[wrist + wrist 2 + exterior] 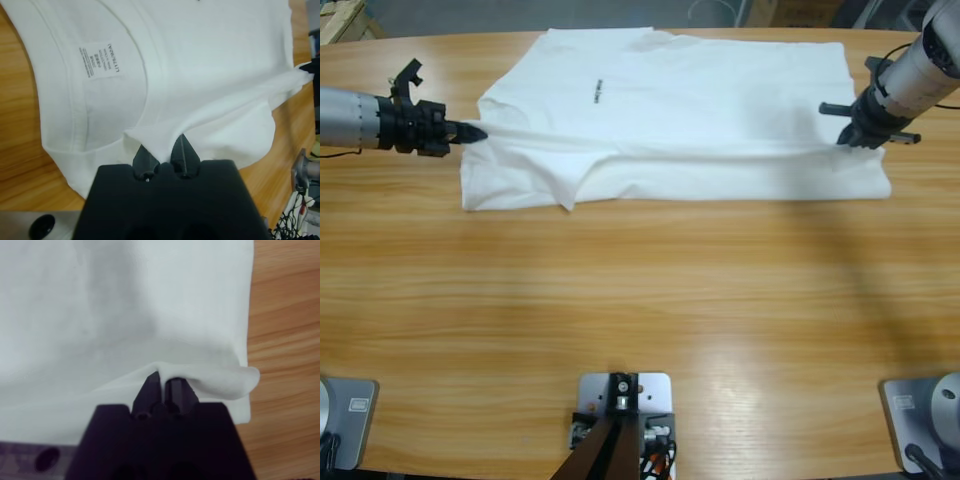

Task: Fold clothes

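**Both grippers hold the shirt: let go and leave the cloth lying**

The white T-shirt (680, 120) lies spread across the far half of the wooden worktop (640, 300), its neck end toward the left arm and its hem toward the right arm. The near long edge is already doubled in part, with one sleeve (525, 180) lying on the near left side.

The left gripper (472, 132) has its fingers (146, 156) closed on a small ridge of fabric just below the collar (90, 115), where the neck label (100, 61) shows. The right gripper (847, 138) pinches a raised pleat of fabric beside the hem (245, 315). Between the two grips a long crease runs along the shirt, so the cloth seems already under light tension.

My judgement is that the step in hand is to let go of this held line and leave the cloth lying where it is. To do it well:

- Open both grippers clear of the fabric before raising them, otherwise the cloth will shift.
- Keep a light pull between them, but not so much that the thin cotton slips out.
- Lay the fabric down edge on edge before the fingers open.
- Watch the loose sleeve; it may bunch under the fold.
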